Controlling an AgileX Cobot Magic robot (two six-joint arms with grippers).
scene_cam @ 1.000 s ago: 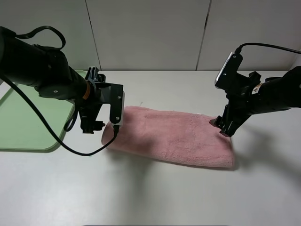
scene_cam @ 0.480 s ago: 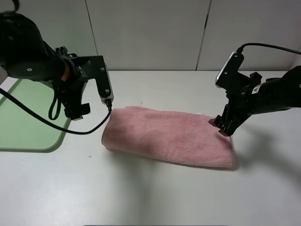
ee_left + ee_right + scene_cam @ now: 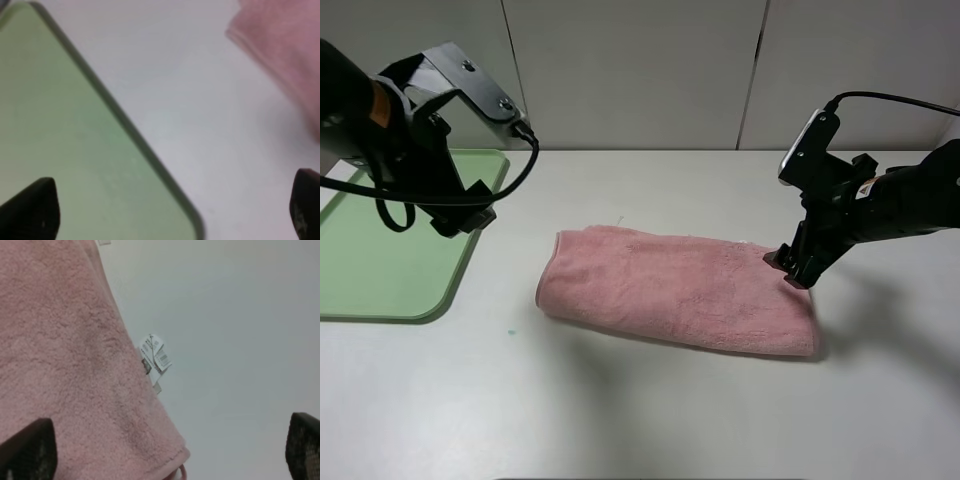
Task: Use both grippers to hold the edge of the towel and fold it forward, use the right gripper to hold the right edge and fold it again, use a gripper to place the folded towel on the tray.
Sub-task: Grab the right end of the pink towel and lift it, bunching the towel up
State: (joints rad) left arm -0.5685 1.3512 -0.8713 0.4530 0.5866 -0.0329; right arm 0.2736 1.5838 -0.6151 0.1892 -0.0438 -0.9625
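The pink towel [image 3: 680,290] lies folded into a long band across the middle of the table. Its right end, with a small white tag [image 3: 155,360], shows in the right wrist view, where the towel [image 3: 65,365] fills one side. My right gripper [image 3: 790,268] stands open at the far corner of that right end, nothing pinched between its fingers. My left gripper [image 3: 460,215] is raised and open over the near right corner of the green tray [image 3: 380,250], well left of the towel. The left wrist view shows the tray [image 3: 60,125], bare table and the towel's left end [image 3: 280,45].
A pale panelled wall closes off the table at the back. The tray lies at the far left with nothing on it. Bare white table surface runs in front of the towel and between the towel and the tray.
My left arm has lifted off the towel's left end and swung up and left over the tray. The right arm and the towel have not moved.
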